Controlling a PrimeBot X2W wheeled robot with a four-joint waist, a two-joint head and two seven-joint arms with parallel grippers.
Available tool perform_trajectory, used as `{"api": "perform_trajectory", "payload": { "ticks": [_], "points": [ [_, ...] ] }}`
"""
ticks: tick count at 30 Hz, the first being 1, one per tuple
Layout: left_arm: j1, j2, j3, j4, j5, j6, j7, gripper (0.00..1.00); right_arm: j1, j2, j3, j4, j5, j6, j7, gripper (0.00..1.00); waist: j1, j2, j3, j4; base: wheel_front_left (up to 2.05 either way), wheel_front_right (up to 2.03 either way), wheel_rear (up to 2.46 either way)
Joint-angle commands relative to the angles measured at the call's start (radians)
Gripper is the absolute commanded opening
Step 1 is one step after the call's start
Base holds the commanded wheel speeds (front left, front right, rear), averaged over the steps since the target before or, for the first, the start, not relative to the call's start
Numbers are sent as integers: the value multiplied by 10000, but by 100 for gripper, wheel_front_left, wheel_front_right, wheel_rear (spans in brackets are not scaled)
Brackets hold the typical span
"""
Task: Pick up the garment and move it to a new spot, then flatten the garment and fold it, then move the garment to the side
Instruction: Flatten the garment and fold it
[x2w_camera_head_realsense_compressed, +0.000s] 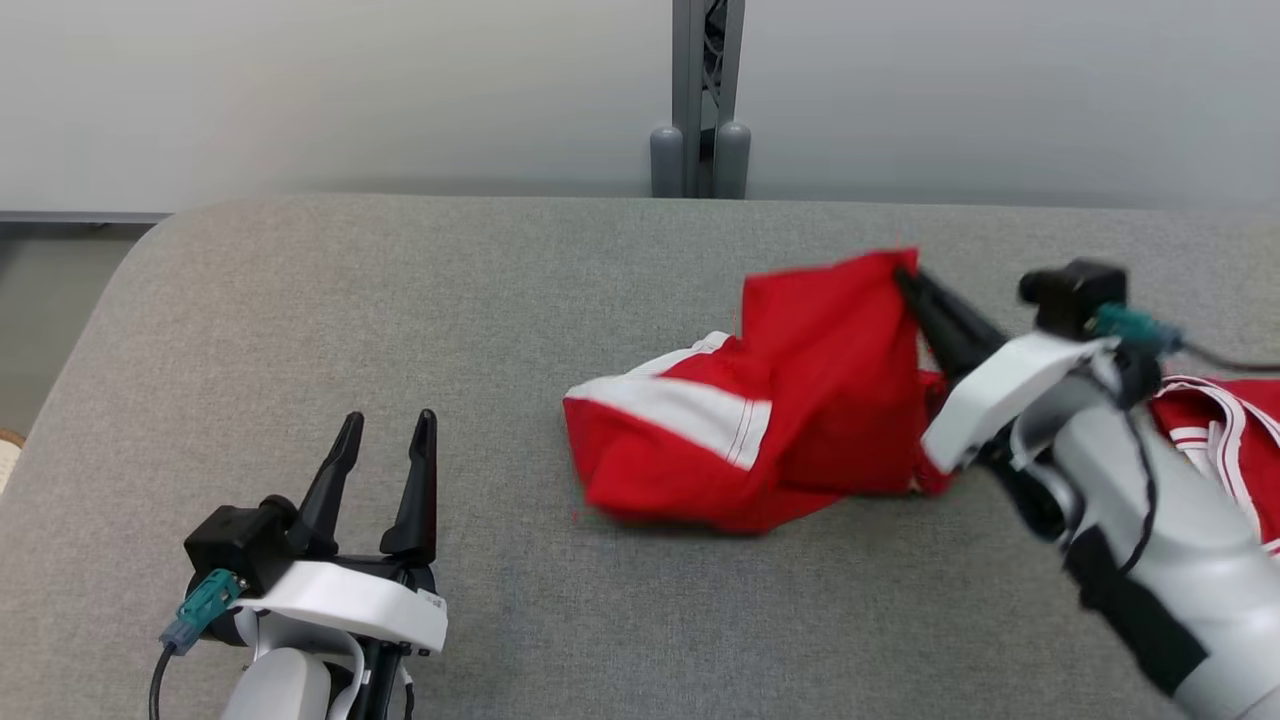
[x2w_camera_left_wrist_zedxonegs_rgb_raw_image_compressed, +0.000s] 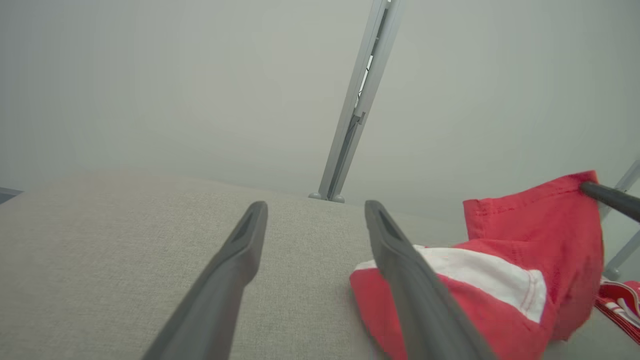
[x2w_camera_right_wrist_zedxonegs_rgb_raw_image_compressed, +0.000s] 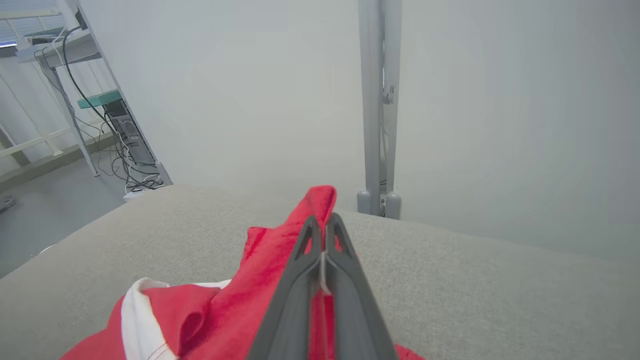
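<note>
Lift phase of the pick-up. My right pincer (x2w_camera_head_realsense_compressed: 908, 283) is closed on a hem corner of the red cloth garment with broad white bands (x2w_camera_head_realsense_compressed: 800, 400). That corner stands raised in a peak while the bulk rests crumpled on the grey fabric-covered desk (x2w_camera_head_realsense_compressed: 400, 300), right of its centre. A pinch at one edge should, I judge, let the cloth hang free and unfurl once carried. My left pincer (x2w_camera_head_realsense_compressed: 387, 425) hovers at the near left, jaws apart and empty, well apart from the garment, presumably in reserve for a second corner at flattening. A second red piece with thin white stripes (x2w_camera_head_realsense_compressed: 1225, 420) lies beneath my right forearm; whether the two touch I cannot tell, and it might be dragged along. A grey metal post (x2w_camera_head_realsense_compressed: 708, 100) stands behind the desk's far edge, beyond the work.
</note>
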Motion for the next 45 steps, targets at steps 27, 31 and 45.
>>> {"api": "perform_trajectory", "payload": {
  "ticks": [27,31,45],
  "points": [
    [-37,47,-489,-158,-557,64,-36,100,-2074,818,136,936,-3253,-4,177,0,0,0,242,1231,0,0,0],
    [-199,49,-665,-154,-746,77,-36,100,-1856,1132,1884,1099,-2492,-4,533,0,0,0,548,1541,0,0,0],
    [-490,49,-1126,-47,-1209,214,-36,100,-2272,1410,5484,1237,-723,-4,879,100,0,0,1044,2442,0,0,0]
  ]
}}
